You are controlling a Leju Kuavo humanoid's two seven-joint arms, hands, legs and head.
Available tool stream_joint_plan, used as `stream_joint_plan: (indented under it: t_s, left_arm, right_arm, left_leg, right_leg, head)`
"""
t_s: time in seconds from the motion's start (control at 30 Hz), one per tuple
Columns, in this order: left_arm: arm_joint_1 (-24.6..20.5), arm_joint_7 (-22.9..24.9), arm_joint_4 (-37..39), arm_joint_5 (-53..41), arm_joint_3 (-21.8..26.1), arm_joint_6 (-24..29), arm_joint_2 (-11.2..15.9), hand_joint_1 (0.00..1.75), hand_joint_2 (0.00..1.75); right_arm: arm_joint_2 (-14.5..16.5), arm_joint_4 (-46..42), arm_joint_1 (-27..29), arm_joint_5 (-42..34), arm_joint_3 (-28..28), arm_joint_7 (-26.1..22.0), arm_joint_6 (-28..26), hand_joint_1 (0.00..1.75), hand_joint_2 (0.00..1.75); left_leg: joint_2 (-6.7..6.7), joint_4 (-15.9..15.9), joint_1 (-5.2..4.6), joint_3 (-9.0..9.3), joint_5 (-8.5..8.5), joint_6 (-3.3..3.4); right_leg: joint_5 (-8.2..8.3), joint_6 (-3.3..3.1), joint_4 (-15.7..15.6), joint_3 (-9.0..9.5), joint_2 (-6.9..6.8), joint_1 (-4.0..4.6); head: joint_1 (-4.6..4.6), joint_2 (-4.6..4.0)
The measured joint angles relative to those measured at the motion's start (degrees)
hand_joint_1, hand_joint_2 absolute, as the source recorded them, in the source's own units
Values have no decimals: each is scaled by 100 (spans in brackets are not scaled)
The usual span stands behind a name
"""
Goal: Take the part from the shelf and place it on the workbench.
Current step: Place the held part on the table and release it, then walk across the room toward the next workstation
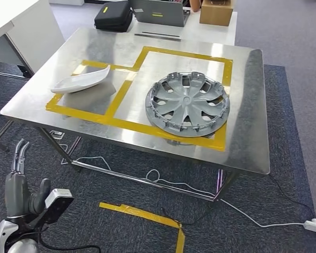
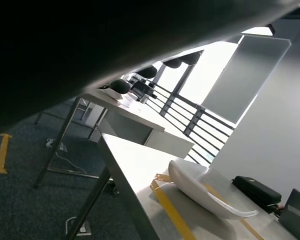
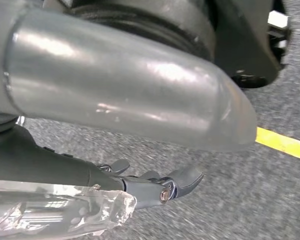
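Note:
A grey wheel cover (image 1: 187, 104) lies flat in the right yellow-taped box on the steel workbench (image 1: 247, 105). In the left taped box rests a white curved part (image 1: 81, 80), which the left wrist view shows close up (image 2: 209, 190) on the bench top. My left hand (image 1: 19, 184) hangs below the bench's near left corner, fingers pointing up and apart, holding nothing; it appears as a dark blur (image 2: 103, 40) in its own wrist view. My right hand (image 3: 114, 90) hangs over the carpet, its fingers (image 3: 160, 187) stretched out and empty.
Behind the bench a white table carries a black case (image 1: 113, 17), a laptop (image 1: 160, 11) and a cardboard box (image 1: 216, 11). A white desk (image 1: 25, 26) stands at the left. Cables (image 1: 244, 211), a power strip (image 1: 315, 225) and yellow floor tape (image 1: 148, 216) lie under and before the bench.

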Motion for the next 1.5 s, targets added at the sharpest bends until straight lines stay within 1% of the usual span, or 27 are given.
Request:
stream_joint_plan:
  t_s: [0.03,0.1,0.17,0.2,0.27,0.3,0.37,0.43,0.47,0.5,0.53,0.6,0.67,0.7,0.77,0.83,0.93,0.97,1.03,1.1,1.17,1.2,1.27,1.33,1.37,1.43,1.5]
  left_arm:
    - [1,-24,24,30,8,29,-36,0,0]
    - [0,-62,73,96,25,78,-103,0,0]
    - [9,-90,120,149,55,127,-164,0,0]
    - [19,-98,144,174,75,150,-188,0,0]
    - [55,-105,191,214,122,183,-234,0,0]
    - [72,-107,213,232,143,192,-257,0,0]
    - [99,-108,251,256,178,208,-292,0,0]
    - [125,-108,285,269,208,220,-317,0,0]
    - [147,-108,300,274,226,225,-331,0,0]
    - [173,-110,314,287,250,228,-339,0,0]
    - [204,-115,326,306,281,230,-345,0,0]
    - [258,-129,339,355,349,232,-352,0,0]
    - [296,-152,340,387,416,233,-355,0,0]
    - [312,-166,340,402,450,233,-356,0,0]
    - [347,-189,340,437,521,228,-354,0,0]
    - [390,-198,341,465,595,219,-354,0,0]
    - [426,-207,343,472,703,183,-355,0,0]
    - [428,-209,344,472,733,164,-356,0,0]
    - [429,-211,346,472,781,137,-358,0,0]
    - [429,-216,348,483,818,113,-362,0,0]
    - [423,-243,350,544,865,48,-379,0,0]
    - [422,-266,353,600,897,-2,-392,0,0]
    - [422,-310,365,712,964,-96,-424,0,0]
    - [417,-345,384,803,1024,-178,-461,0,0]
    - [409,-365,403,848,1067,-234,-481,0,0]
    - [376,-396,511,938,1213,-380,-543,0,0]
    - [326,-408,746,1004,1411,-531,-612,0,0]
  right_arm:
    - [-3,13,0,-20,-3,-2,13,0,0]
    - [-9,32,-1,-54,-6,-4,34,0,0]
    - [-17,50,-8,-72,-7,-4,46,0,0]
    - [-21,59,-11,-79,-7,-4,50,0,0]
    - [-30,85,-2,-91,-7,-4,51,0,0]
    - [-34,97,7,-97,-7,-2,52,0,0]
    - [-40,117,18,-104,-7,1,53,0,0]
    - [-41,125,16,-105,-6,3,54,0,0]
    - [-42,127,14,-105,-5,3,53,0,0]
    - [-45,128,11,-105,-4,3,52,0,0]
    - [-51,128,8,-105,-4,2,50,0,0]
    - [-73,128,5,-105,-4,2,46,0,0]
    - [-96,129,-6,-104,-4,2,39,0,0]
    - [-105,129,-15,-103,-3,1,37,0,0]
    - [-107,131,-23,-103,0,2,35,0,0]
    - [-107,131,-16,-103,6,8,34,0,0]
    - [-107,133,-2,-103,15,16,34,0,0]
    - [-107,133,-2,-103,17,17,33,0,0]
    - [-107,133,-2,-103,19,20,32,0,0]
    - [-107,133,-2,-103,21,22,29,0,0]
    - [-110,133,-13,-103,28,22,17,0,0]
    - [-112,133,-18,-103,37,22,10,0,0]
    - [-113,134,-19,-103,56,22,2,0,0]
    - [-113,139,-12,-106,74,26,0,0,0]
    - [-112,140,-7,-112,87,31,1,0,0]
    - [-111,140,-2,-131,121,40,5,0,0]
    - [-111,139,-2,-150,151,43,13,0,0]
  left_leg:
    - [-2,-96,8,162,156,2]
    - [-29,-773,22,728,382,22]
    - [-69,-1475,19,1196,315,77]
    - [-82,-1650,8,1279,256,108]
    - [-66,-1728,-3,1218,272,192]
    - [-52,-1736,-4,1156,320,244]
    - [-23,-1752,-7,997,456,334]
    - [-14,-1747,-37,808,603,370]
    - [-7,-1742,-54,705,683,374]
    - [1,-1735,-72,602,760,376]
    - [9,-1727,-88,503,834,374]
    - [19,-1714,-108,360,962,361]
    - [23,-1696,-125,292,1081,330]
    - [29,-1694,-127,269,1145,308]
    - [38,-1704,-121,219,1260,253]
    - [12,-1583,-103,145,1055,179]
    - [-20,-664,-49,-78,206,68]
    - [-20,-320,-27,-125,72,37]
    - [-20,-99,22,0,191,-19]
    - [-24,-659,84,477,461,-81]
    - [-58,-1361,106,923,495,-98]
    - [-76,-1546,104,1014,453,-85]
    - [-86,-1621,93,978,427,-7]
    - [-72,-1633,91,875,470,100]
    - [-65,-1639,87,818,505,165]
    - [-57,-1640,43,712,584,262]
    - [-57,-1639,-21,614,671,314]
  right_leg:
    - [60,16,31,-91,6,-1]
    - [155,62,115,-270,25,5]
    - [231,125,186,-388,42,19]
    - [275,161,205,-433,47,23]
    - [339,239,226,-505,52,8]
    - [264,270,277,-556,51,-3]
    - [-219,304,668,-717,49,-20]
    - [-781,313,1371,-888,47,-19]
    - [-869,309,1669,-906,48,-17]
    - [-809,297,1835,-855,48,-12]
    - [-635,277,1822,-712,47,-3]
    - [-335,207,1246,-145,42,37]
    - [-401,131,297,534,29,89]
    - [-491,108,-38,738,24,110]
    - [-511,81,-261,797,22,111]
    - [-380,10,-270,678,3,86]
    - [-164,-63,-253,445,-26,69]
    - [-99,-55,-225,356,-27,63]
    - [-7,-19,-133,163,-26,35]
    - [39,36,-21,-8,-20,-1]
    - [76,100,87,-146,-8,-3]
    - [104,134,122,-201,2,5]
    - [172,202,155,-301,18,6]
    - [48,251,282,-435,22,-11]
    - [-138,266,484,-534,23,-18]
    - [-625,282,1204,-781,24,-22]
    - [-832,257,1797,-913,25,-10]
  head:
    - [1,0]
    - [-2,0]
    - [-1,0]
    - [1,0]
    - [1,0]
    - [6,0]
    - [20,0]
    - [33,0]
    - [33,0]
    - [33,0]
    - [32,0]
    - [31,0]
    - [32,0]
    - [34,0]
    - [39,0]
    - [35,0]
    - [-3,0]
    - [-8,0]
    - [-8,0]
    - [-10,0]
    - [-20,0]
    - [-27,0]
    - [-26,0]
    - [-14,0]
    - [0,0]
    - [25,0]
    - [29,0]
